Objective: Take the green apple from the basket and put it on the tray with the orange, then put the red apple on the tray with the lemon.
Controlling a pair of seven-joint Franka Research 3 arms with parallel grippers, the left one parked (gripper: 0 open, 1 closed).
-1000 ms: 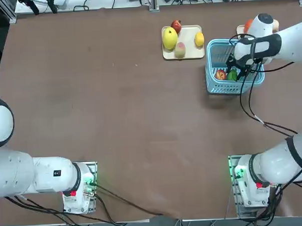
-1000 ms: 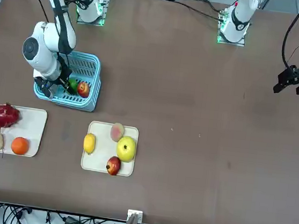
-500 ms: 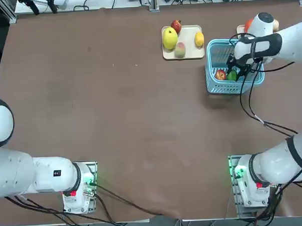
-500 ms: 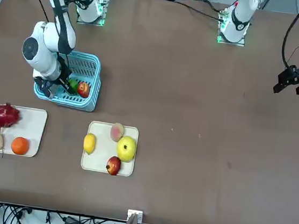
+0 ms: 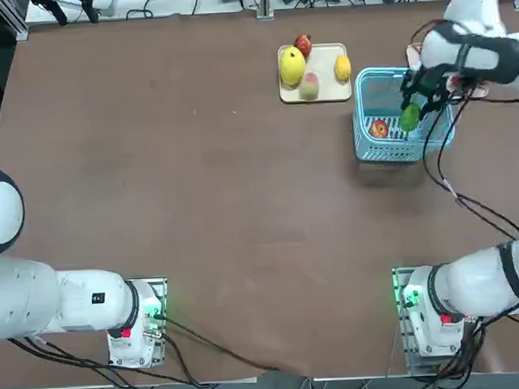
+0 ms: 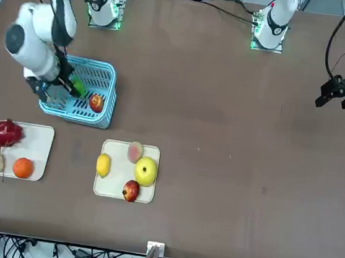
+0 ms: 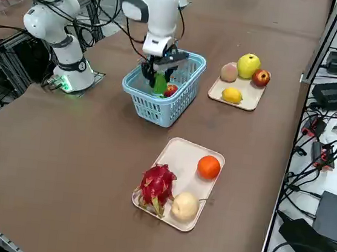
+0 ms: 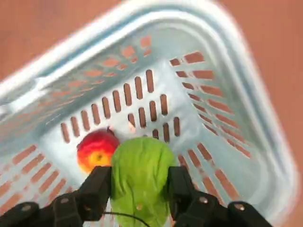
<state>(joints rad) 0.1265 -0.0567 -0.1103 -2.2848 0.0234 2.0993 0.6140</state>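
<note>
A: Right gripper is clamped on the green apple, fingers squeezed in on both sides. It hangs over the basket, above the rim by my read.

B: Red apple?

A: On the basket floor, by the wall facing the lemon tray.

B: Risks?

A: Slip, mainly. Round fruit between two narrow pads; a sharp swing could roll it out. Over the basket it only drops back in. Past the rim it hits the tabletop and may roll off the nearby edge.

B: Target tray?

A: Orange's tray, at the table's far right corner from the robot's side. The orange sits at one end; a dragon fruit and a pale round fruit crowd the other. Only bare patch is beside the orange.

B: So a sloppy release knocks the orange.

A: Or the apple rolls over the low lip.
</note>
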